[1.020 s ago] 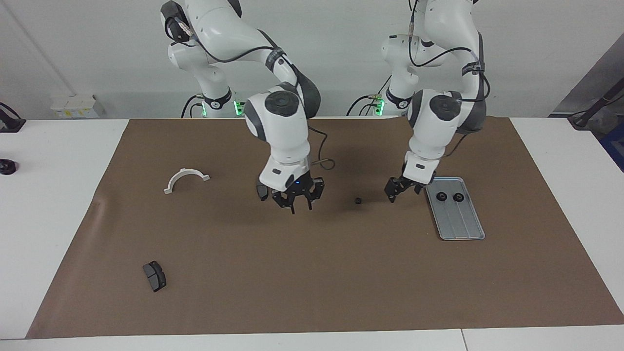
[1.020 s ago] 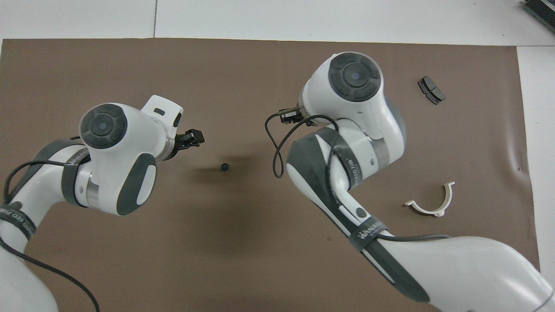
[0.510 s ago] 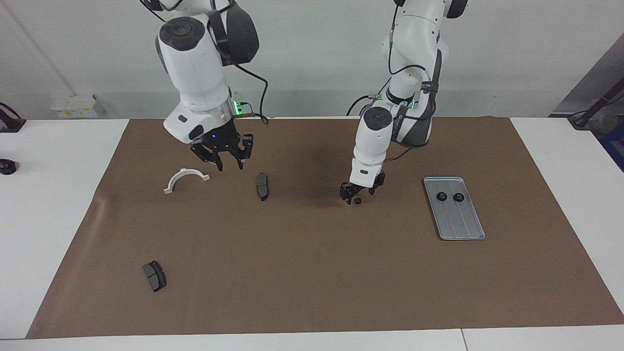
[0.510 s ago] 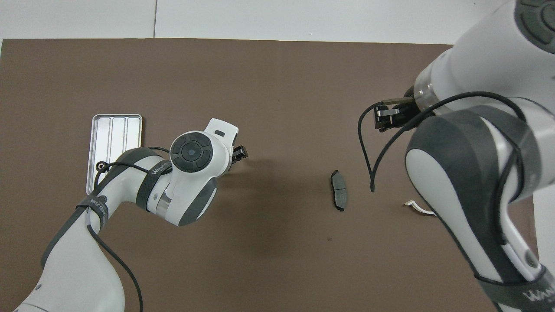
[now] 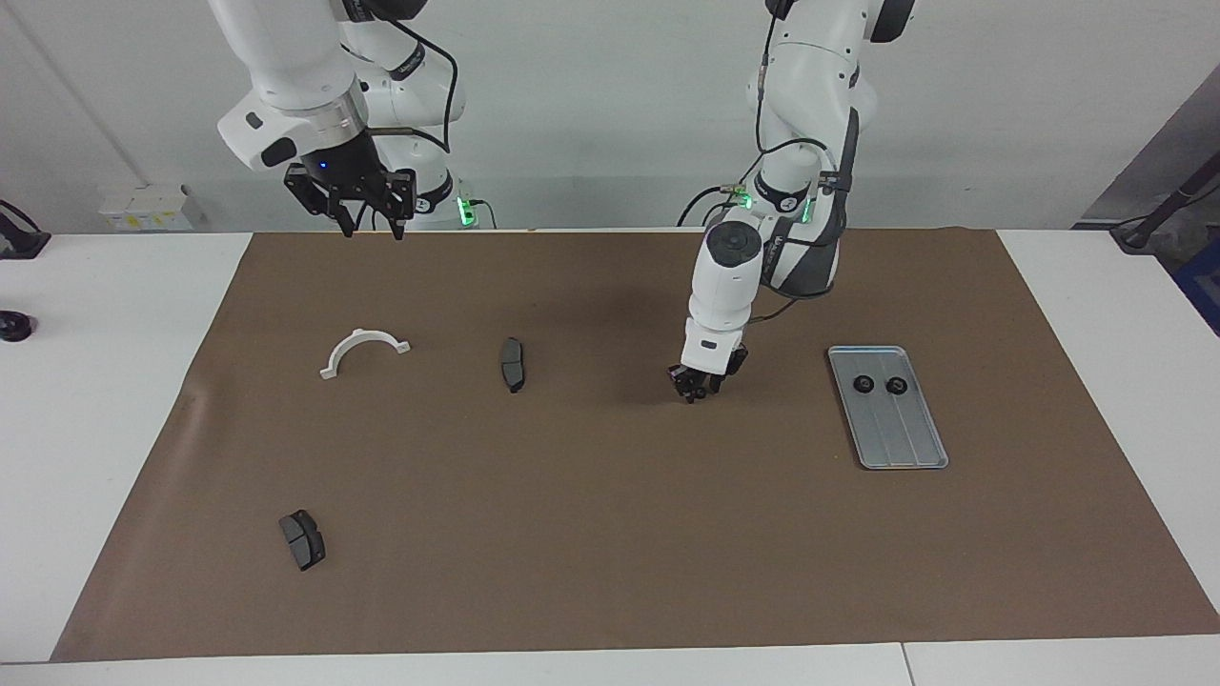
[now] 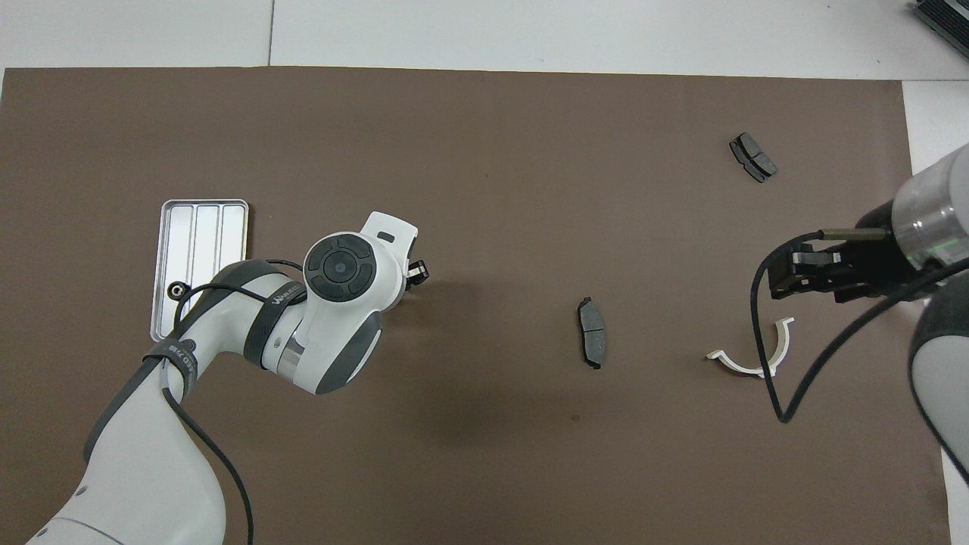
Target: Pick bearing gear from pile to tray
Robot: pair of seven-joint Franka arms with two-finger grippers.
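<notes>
My left gripper point(image 5: 696, 391) is down on the brown mat, its fingertips still half open and closing around the small black bearing gear, which is mostly hidden between them. In the overhead view the left gripper point(image 6: 415, 271) pokes out from under its wrist. The silver tray point(image 5: 901, 433) lies beside it toward the left arm's end, with two black gears point(image 5: 864, 385) point(image 5: 896, 385) in it. The overhead view shows the tray point(image 6: 200, 227) partly covered by the arm. My right gripper point(image 5: 370, 221) hangs open and empty, high over the mat's edge by its own base.
What is left of the pile is scattered: a dark brake pad point(image 5: 512, 364) mid-mat, a white half-ring bracket point(image 5: 362, 351) toward the right arm's end, and a second brake pad point(image 5: 302, 539) farthest from the robots. A cable point(image 6: 764, 363) dangles from the right wrist.
The left gripper came from beside the tray down onto the lone gear and is still closing on it. The right arm rose from mid-mat and drew back toward its base, uncovering the brake pad.
</notes>
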